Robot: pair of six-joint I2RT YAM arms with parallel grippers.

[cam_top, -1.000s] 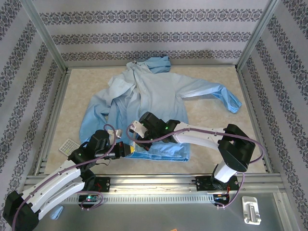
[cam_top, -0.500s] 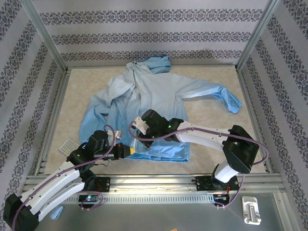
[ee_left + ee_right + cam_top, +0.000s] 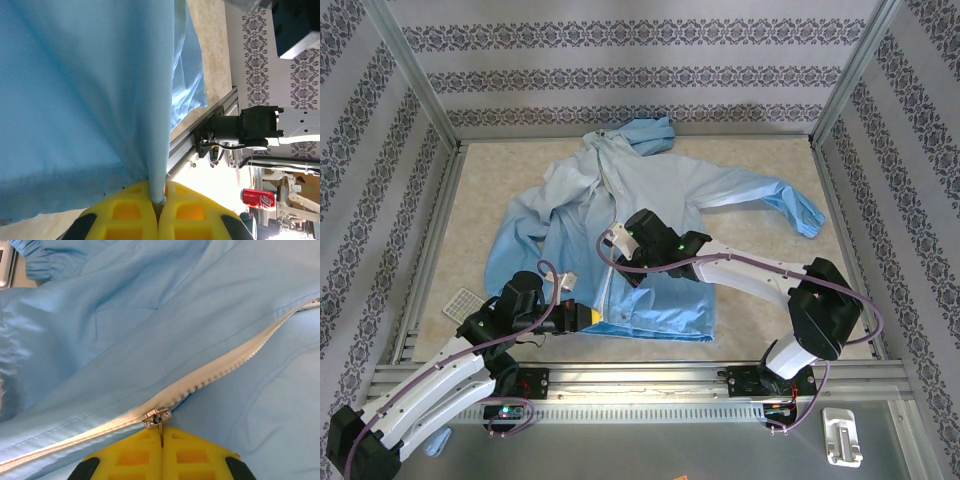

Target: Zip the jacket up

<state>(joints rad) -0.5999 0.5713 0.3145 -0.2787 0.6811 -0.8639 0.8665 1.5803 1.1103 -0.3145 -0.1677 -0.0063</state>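
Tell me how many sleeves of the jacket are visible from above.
2. The left sleeve hangs down beside the jacket body; the right sleeve stretches out toward the right wall.

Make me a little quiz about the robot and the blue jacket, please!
1. True or false: the right fingers pinch the zipper pull.
2. The left fingers hold: A) a cup, B) the bottom edge of the jacket, C) nothing.
3. Is the zipper closed all the way?
Key: 1 true; 2 B; 3 no, it gapes open past the slider.
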